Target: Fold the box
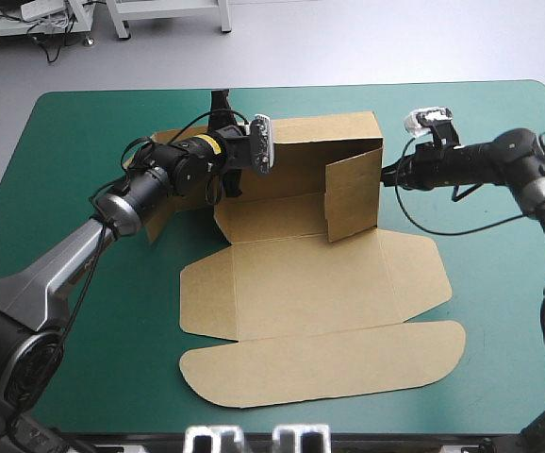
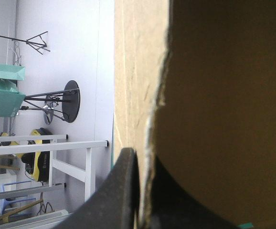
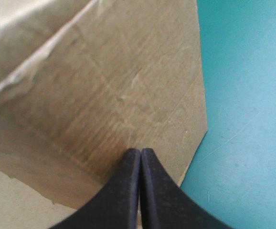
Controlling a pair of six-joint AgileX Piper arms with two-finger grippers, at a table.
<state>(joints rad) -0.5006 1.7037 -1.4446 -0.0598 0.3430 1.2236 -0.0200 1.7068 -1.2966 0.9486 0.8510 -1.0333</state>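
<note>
1. Brown board, a cut sheet: the box (image 1: 301, 283) is seen at the middle of the teal-green cover (image 1: 74, 132). Its far wall and right wall (image 1: 353, 193) are raised, and the lid panels are laid flat toward the near edge.
2. Left gripper (image 2: 143, 158): the black fingers are pinched on a thin upright edge of board at the box's left side, with the sheet held between them.
3. Right gripper (image 3: 140, 152): the fingers are pressed together into one point with nothing between them, and the tip is set against the outside of the right wall.
4. Handling, as judged: light, stiff across the panels, weak only at the scored creases. Raised walls are expected to spring back if released. The surface is matt, so little slip is expected under a pinch.
5. Hold, as judged: best taken at a free edge close to a crease, or pushed flat-on near a wall's middle. A point load at a corner could dent or buckle the board.
</note>
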